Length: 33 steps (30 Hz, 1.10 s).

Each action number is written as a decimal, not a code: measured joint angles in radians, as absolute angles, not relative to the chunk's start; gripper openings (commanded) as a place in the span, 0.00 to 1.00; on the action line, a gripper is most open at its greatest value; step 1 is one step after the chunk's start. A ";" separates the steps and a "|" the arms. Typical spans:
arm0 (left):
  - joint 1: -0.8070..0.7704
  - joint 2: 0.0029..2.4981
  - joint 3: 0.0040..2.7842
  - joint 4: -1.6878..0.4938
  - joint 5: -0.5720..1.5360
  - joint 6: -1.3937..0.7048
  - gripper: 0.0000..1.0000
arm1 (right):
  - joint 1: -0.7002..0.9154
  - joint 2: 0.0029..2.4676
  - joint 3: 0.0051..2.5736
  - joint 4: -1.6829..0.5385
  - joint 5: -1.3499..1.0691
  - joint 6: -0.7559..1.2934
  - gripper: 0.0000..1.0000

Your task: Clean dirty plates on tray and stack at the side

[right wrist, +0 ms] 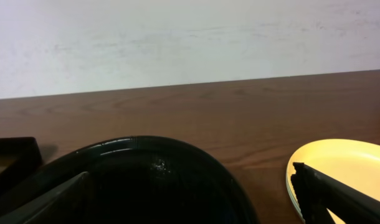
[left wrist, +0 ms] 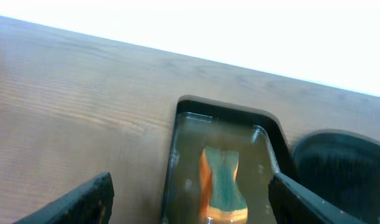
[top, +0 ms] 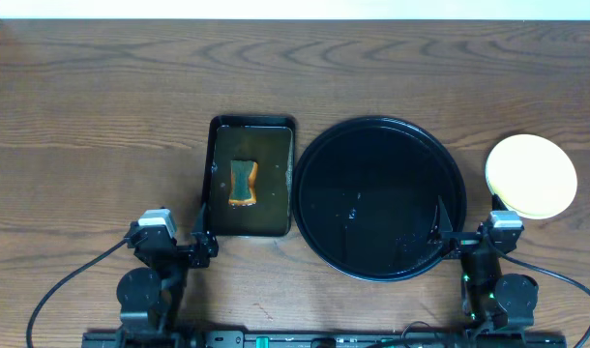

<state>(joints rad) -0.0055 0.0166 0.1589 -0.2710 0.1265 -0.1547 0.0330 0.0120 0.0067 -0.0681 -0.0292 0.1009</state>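
Observation:
The round black tray [top: 380, 122] is in the middle right of the table and holds no plates; its rim also shows in the right wrist view [right wrist: 134, 142]. The plates [top: 532, 174] are stacked on the wood to the right of the tray, pale yellow on top; other rims show under it in the right wrist view [right wrist: 339, 162]. My left gripper [top: 174, 242] is open and empty at the near edge, facing the sponge tray [left wrist: 190, 186]. My right gripper [top: 477, 240] is open and empty between the round tray and the stack [right wrist: 190, 180].
A small rectangular black tray [top: 251, 121] of murky water stands left of the round tray, with a green and orange sponge [top: 243, 182] lying in it. Both show in the left wrist view: tray [left wrist: 221, 107], sponge [left wrist: 222, 183]. Bare wood lies to the far left and at the back.

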 measured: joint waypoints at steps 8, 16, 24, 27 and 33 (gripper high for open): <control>-0.001 0.010 0.034 -0.042 0.120 -0.148 0.80 | 0.033 0.012 0.007 -0.068 -0.029 0.101 0.99; -0.001 0.011 0.031 -0.044 0.101 -0.148 0.80 | 0.033 0.012 0.007 -0.068 -0.029 0.101 0.99; -0.001 0.011 0.031 -0.044 0.101 -0.148 0.80 | 0.033 0.012 0.007 -0.068 -0.030 0.101 0.99; -0.001 0.011 0.031 -0.044 0.099 -0.148 0.80 | 0.033 0.012 0.007 -0.068 -0.029 0.101 0.99; -0.001 0.011 0.031 -0.044 0.098 -0.148 0.80 | 0.033 0.012 0.007 -0.068 -0.030 0.101 0.99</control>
<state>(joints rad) -0.0010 0.0109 0.0307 -0.0441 0.0982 -0.1478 0.0330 0.0120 0.0067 -0.0685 -0.0296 0.1009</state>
